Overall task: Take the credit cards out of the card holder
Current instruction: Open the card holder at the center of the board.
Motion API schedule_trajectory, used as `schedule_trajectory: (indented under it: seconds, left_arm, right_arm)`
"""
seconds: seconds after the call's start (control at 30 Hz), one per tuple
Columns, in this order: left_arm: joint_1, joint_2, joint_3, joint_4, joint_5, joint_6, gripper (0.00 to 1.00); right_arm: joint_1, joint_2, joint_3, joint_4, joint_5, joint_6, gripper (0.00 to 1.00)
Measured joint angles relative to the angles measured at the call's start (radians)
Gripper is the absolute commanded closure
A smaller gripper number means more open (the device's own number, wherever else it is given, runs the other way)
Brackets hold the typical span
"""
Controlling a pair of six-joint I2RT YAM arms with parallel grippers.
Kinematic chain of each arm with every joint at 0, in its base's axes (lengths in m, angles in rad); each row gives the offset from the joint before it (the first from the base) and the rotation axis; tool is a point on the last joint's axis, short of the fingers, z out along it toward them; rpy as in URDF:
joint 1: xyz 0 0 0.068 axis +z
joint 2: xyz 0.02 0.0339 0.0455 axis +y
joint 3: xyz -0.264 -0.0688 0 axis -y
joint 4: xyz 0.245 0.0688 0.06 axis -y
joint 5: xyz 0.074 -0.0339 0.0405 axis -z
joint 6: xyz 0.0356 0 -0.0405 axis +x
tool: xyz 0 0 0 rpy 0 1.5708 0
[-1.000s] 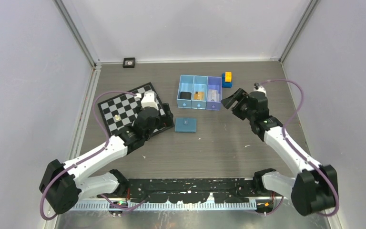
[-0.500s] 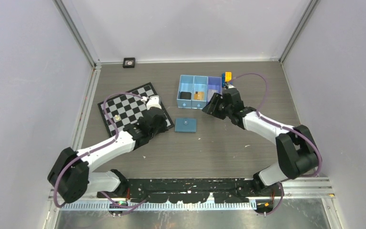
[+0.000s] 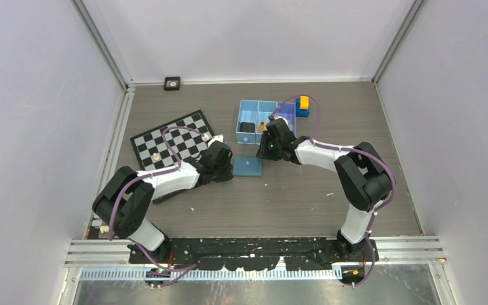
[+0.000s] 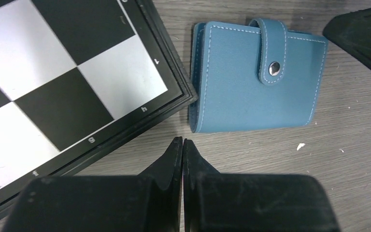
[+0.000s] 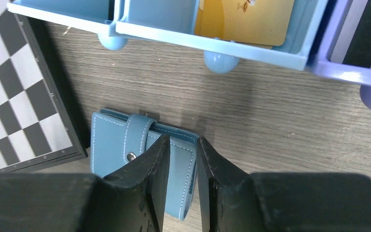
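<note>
**Both pincers at the closed card holder**

The card holder (image 3: 248,166) lies flat and folded on the tabletop (image 3: 305,197). Its strap is snapped shut over the face. It sits just in front of the blue 3-compartment tray (image 3: 237,121) and just right of the chessboard (image 3: 165,141), whose corner is almost touching it.

The left arm lies low, with its forearm running rightward past the board's near corner. The left pincer (image 4: 182,145) is clenched, its 2 fingers pressed together with nothing between them. Its tips are just short of the holder's near left corner, but contact is not clear.

The right arm is folded sharply at the elbow, and its forearm reaches left between the tray and the holder. The right pincer (image 5: 181,140) points down over the holder's right half, beside the strap. Its fingers are parted by a narrow gap and clamp nothing visible.

1 tan credit card (image 5: 244,19) lies in the tray's middle compartment. A yellow-and-blue block (image 3: 303,105) stands at the tray's far right corner.
</note>
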Motion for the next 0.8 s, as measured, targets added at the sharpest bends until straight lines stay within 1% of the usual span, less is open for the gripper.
schedule_trajectory:
  seconds: [0.23,0.4,0.6,0.8]
  left_arm:
    - [0.0,0.053,0.023,0.003,0.046,-0.004,1.0]
    - [0.0,0.101,0.063,-0.001,0.061,0.003,1.0]
    - [0.005,0.136,0.104,-0.007,0.051,0.028,1.0]
    - [0.014,0.146,0.121,-0.019,0.019,0.055,1.0]
  right_arm:
    - [0.041,0.055,0.084,-0.106,0.072,-0.016,0.69]
    - [0.052,0.084,0.128,-0.16,0.092,-0.021,0.69]
    - [0.043,0.084,0.124,-0.179,0.078,-0.02,0.69]
    - [0.048,0.001,0.026,-0.161,0.014,-0.004,0.68]
